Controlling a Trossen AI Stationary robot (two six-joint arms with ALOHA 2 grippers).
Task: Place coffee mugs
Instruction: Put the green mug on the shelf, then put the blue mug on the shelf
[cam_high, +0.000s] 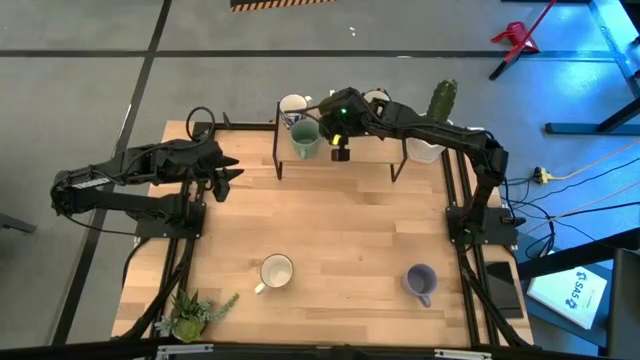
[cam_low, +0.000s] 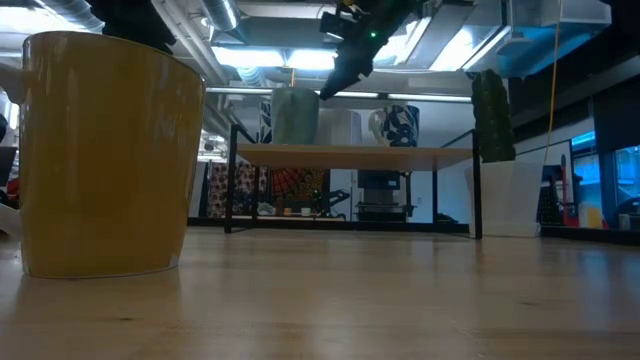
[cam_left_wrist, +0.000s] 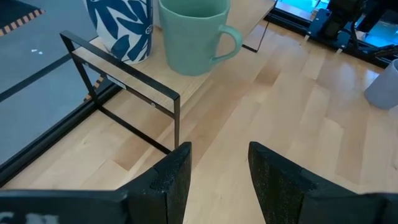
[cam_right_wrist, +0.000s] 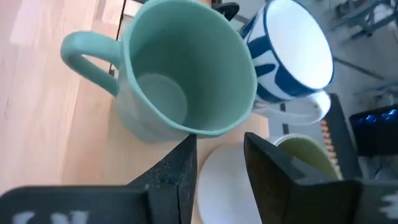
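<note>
Left gripper (cam_high: 228, 172) parked at the table's left edge, fingers spread, empty.

Pale yellow mug (cam_high: 276, 272) waits on the front of the table.

On the raised shelf (cam_high: 365, 148): patterned mug (cam_high: 293, 107), with the teal mug (cam_high: 305, 138) just beside it.

Right gripper (cam_high: 340, 152) hovers above the shelf by the teal mug, fingers parted, holding nothing.

I judge the teal mug placed.

Next I need to swing out to fetch the lavender mug (cam_high: 421, 281) front right.
</note>
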